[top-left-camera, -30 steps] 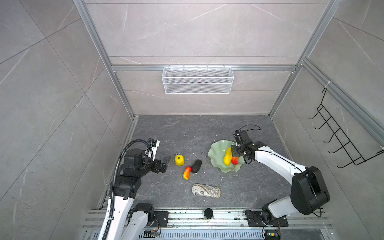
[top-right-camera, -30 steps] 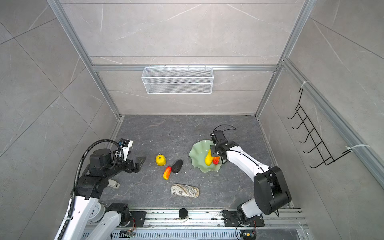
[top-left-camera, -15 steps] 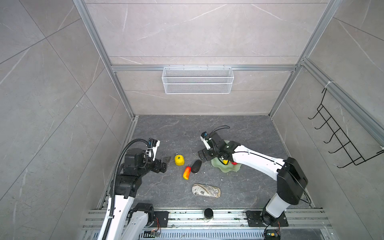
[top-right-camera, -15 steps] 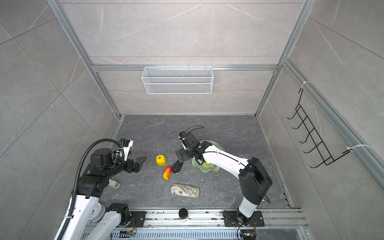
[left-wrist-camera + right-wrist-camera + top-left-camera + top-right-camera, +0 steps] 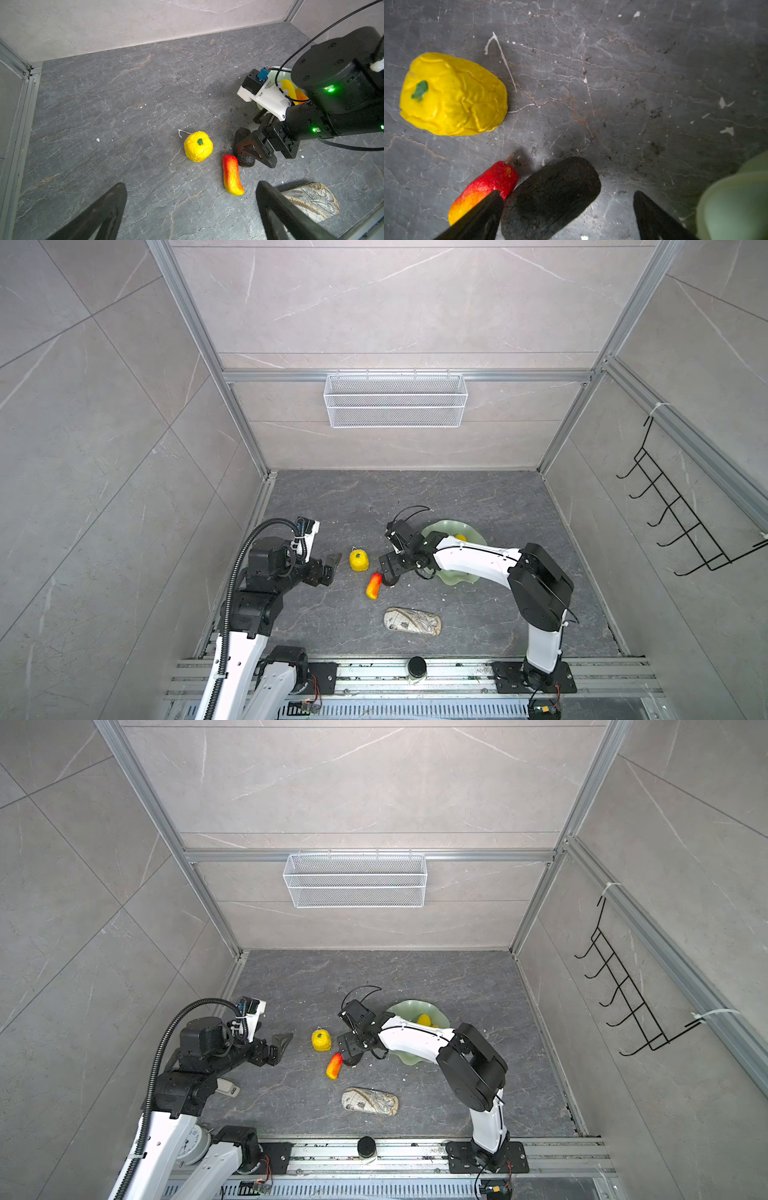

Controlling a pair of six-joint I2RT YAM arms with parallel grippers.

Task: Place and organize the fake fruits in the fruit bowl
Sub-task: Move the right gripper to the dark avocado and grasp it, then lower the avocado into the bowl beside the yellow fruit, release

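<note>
Right gripper (image 5: 566, 195) jaws were wide open, straddling the black fruit (image 5: 554, 187) on the floor, nothing gripped. Left gripper (image 5: 191, 184) was open too, empty. Red-orange fruit (image 5: 231, 176) and round yellow fruit (image 5: 198, 146) lay alongside. Fruit bowl (image 5: 440, 526) held two pieces; three left to load.

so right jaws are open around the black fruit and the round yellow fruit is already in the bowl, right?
Not quite. The round yellow fruit is not in the bowl. It sits on the table, apart from the bowl, as the left wrist view shows. The rest holds: the right jaws are open around the black fruit.
</note>
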